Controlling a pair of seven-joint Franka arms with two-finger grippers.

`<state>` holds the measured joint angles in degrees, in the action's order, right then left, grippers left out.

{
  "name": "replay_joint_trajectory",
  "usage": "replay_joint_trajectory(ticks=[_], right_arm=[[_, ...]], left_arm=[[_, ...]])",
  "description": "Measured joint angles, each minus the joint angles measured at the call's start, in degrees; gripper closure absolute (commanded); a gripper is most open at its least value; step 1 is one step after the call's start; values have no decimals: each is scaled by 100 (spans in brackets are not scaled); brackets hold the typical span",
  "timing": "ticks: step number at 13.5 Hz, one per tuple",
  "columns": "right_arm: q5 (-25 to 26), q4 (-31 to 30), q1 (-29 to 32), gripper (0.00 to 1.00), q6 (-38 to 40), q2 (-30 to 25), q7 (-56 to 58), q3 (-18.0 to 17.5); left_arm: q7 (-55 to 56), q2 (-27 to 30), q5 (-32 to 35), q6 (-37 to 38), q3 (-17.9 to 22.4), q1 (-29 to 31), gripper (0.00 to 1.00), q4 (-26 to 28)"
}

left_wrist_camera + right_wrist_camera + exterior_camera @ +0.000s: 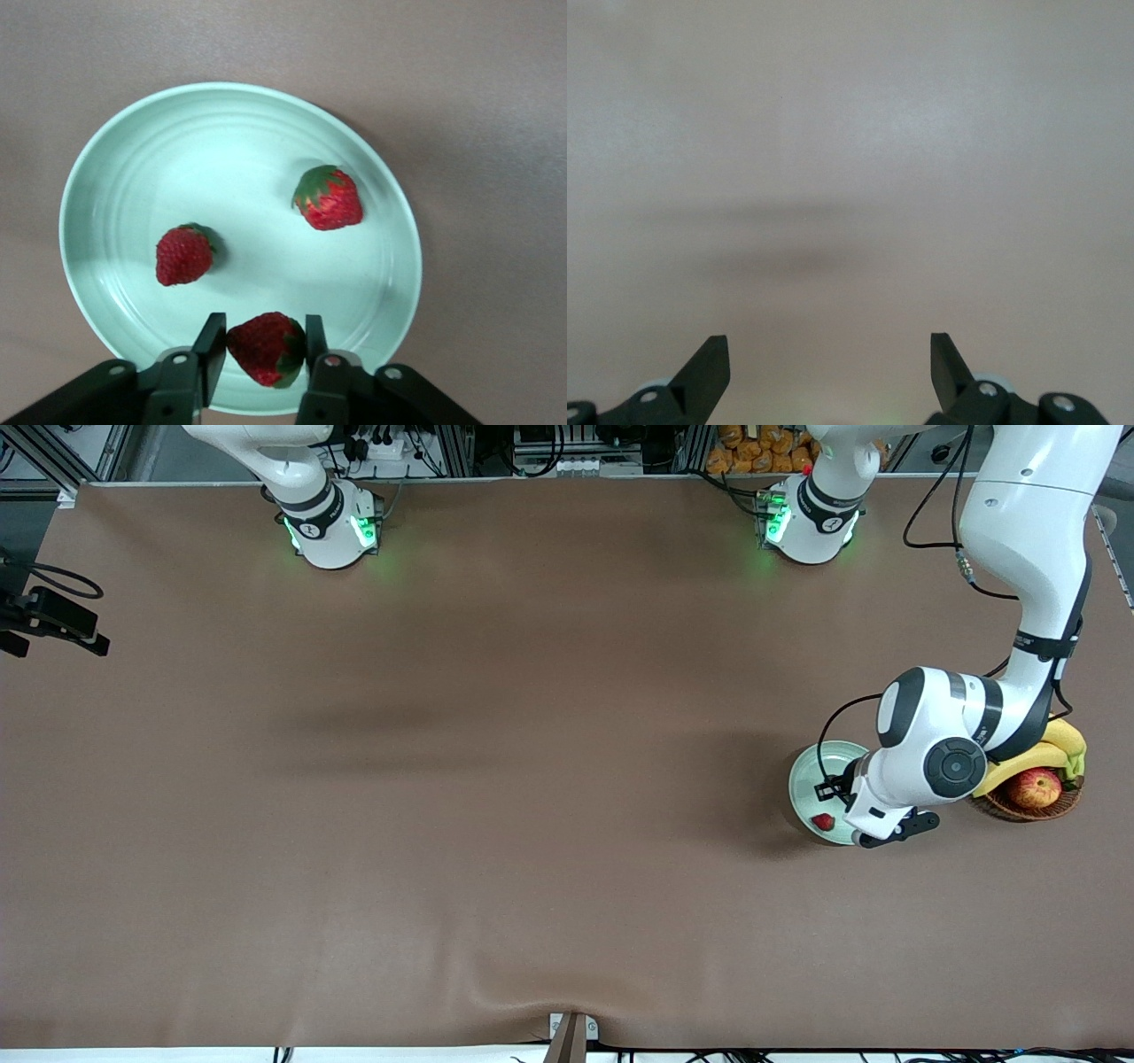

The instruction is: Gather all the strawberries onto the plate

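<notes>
Strawberries are what we care about, and all three show over the plate (106,159); two lie loose on its floor (184,255) (329,197), and the third strawberry (266,348) sits directly between our left gripper (261,341) fingers, which are opening at its sides above the plate's rim region, cap pointing toward the wrist; we judge that only finishing the release remains; our right gripper (830,367) waits with fingers spread wide and empty over bare table (850,133), well apart from the plate.

Brown cloth-covered table (496,779) under soft light, cables and metal framing (80,456) along its edge
</notes>
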<state>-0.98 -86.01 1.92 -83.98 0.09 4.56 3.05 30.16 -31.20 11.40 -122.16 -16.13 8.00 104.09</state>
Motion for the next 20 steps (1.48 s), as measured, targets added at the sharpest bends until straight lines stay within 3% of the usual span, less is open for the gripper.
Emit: replay_joint_trajectory(ticks=[5,10,12,15,18,20], right_arm=[[-2,11,21,0,-15,0,-7,7],[-2,16,21,0,-19,0,-10,6],[-2,18,21,0,-18,0,-16,6],[-2,20,22,0,-18,0,-252,5],[-2,25,21,0,-19,0,-402,-7],[-2,26,20,0,-19,0,-411,-9]], left_arm=[[-17,472,6,169,-14,48,0,-287],[-180,1257,6,2356,-189,53,0,-1822],[-320,1483,-36,2904,-332,50,0,-2276],[-588,1833,-267,3523,-353,56,0,-2426],[-1425,2187,-532,3650,-245,102,0,-2442],[-1831,2386,-1050,3734,355,-93,0,-2381]])
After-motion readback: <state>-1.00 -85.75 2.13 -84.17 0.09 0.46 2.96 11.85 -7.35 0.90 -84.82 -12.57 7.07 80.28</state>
